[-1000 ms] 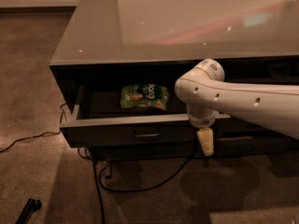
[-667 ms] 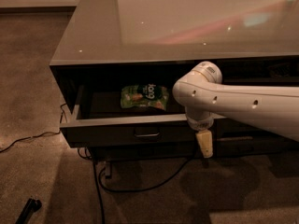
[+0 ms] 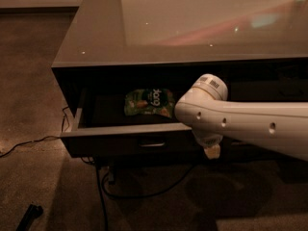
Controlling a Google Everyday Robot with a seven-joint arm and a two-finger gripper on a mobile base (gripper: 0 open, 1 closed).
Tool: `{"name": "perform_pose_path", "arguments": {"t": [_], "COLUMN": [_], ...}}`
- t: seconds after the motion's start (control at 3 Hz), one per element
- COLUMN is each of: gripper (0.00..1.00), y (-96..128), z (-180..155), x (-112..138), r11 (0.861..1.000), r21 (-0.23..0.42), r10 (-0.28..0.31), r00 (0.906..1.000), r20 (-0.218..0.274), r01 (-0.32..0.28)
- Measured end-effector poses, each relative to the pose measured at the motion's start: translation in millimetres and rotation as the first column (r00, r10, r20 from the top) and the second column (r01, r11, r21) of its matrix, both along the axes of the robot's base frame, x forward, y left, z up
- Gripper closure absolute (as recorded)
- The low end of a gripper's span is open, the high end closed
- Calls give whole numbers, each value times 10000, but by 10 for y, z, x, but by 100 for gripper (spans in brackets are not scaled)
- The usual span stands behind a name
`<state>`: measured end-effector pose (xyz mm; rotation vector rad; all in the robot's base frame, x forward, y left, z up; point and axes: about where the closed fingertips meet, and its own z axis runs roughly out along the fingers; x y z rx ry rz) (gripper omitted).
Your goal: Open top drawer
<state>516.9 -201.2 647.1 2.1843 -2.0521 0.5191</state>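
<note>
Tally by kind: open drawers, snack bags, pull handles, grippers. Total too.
Open drawers: 1, the top drawer
Snack bags: 1, green snack bag lying inside it
Pull handles in view: 1, metal handle on the drawer front
Grippers: 1, the gripper, hanging before the drawer front, right of the handle
Total: 4

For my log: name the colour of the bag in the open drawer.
Green, white lettering; camera view. Crinkly bag in dark top drawer; gripper hangs at its front.

The arm (image 3: 250, 126) covers the top drawer's (image 3: 120, 141) right end (and most of the gripper (image 3: 212, 151) before it).
</note>
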Motion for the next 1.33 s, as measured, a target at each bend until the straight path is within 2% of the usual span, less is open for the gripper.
{"name": "perform_pose_path", "arguments": {"t": [0.33, 0.67, 1.0, 1.33], "gripper": [64, 88, 85, 62], "y": [-62, -62, -62, -62], "z": [79, 171, 239, 239], "x": [-201, -202, -202, -202], "r11": [9997, 9997, 9997, 9997], "r21": [-198, -198, -198, -198], "r10": [-163, -163, -163, -163], "r00": [9996, 9996, 9996, 9996], "r20": [211, 211, 211, 211], "r01": [167, 167, 167, 168]}}
